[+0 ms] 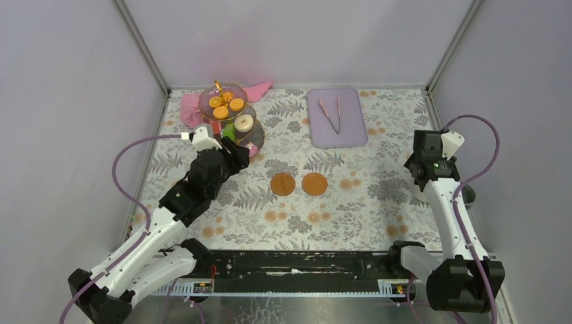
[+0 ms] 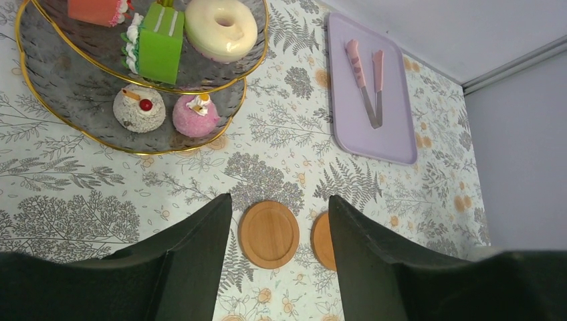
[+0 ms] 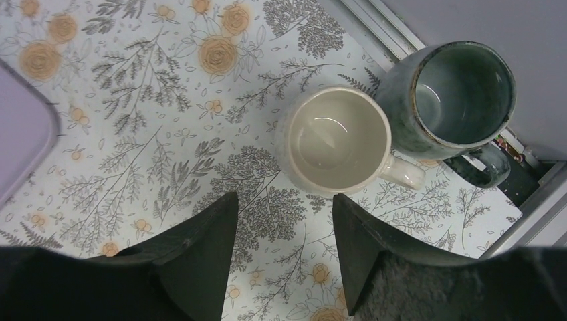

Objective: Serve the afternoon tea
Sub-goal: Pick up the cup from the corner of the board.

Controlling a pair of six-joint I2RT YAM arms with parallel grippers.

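Note:
The three-tier glass stand [image 1: 229, 111] with a gold stem stands at the back left, with orange biscuits [image 1: 224, 102] on its top tier. In the left wrist view its middle tier holds a green cake [image 2: 160, 43] and a white doughnut [image 2: 220, 28], and its lower tier [image 2: 80, 127] holds two cupcakes [image 2: 138, 107]. My left gripper [image 2: 281, 207] is open and empty, just in front of the stand [image 1: 235, 151]. My right gripper [image 3: 284, 200] is open and empty, just short of the cream mug [image 3: 337, 142]. The grey-green mug [image 3: 455, 93] touches it at the table's right edge.
Two round wooden coasters [image 1: 282, 183] [image 1: 314, 183] lie mid-table, and they show between my left fingers [image 2: 269, 234]. A lilac tray [image 1: 337, 118] with pink tongs [image 1: 330, 115] lies at the back. A pink cloth [image 1: 192, 108] lies behind the stand. Walls close in left, right and back.

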